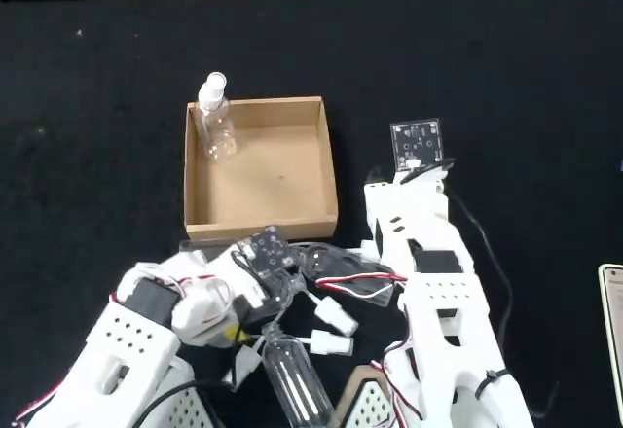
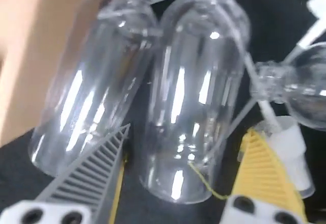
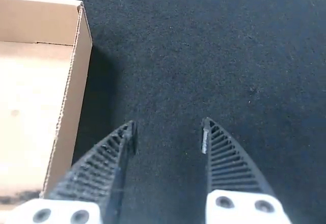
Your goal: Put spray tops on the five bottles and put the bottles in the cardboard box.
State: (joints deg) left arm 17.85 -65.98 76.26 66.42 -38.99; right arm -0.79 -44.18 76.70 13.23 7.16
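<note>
One cardboard box (image 1: 261, 227) sits on the black surface (image 1: 506, 78). In the box's far left corner stands one capped bottle (image 1: 215, 122), upright. Just outside the box's near wall is the left gripper (image 2: 187, 131), its fingers apart on either side of a bare bottle (image 2: 188, 81). A second bare bottle (image 2: 97, 81) lies against that one on the box side, and a third (image 2: 305, 81) crowds the other side, and another lies by the right arm, making four uncapped. At least three loose spray tops (image 1: 334, 313) lie in front of the box's near wall. Beside the box's right wall, the right gripper (image 3: 168, 127) hangs over bare surface with its fingers apart, gripping nothing.
</note>
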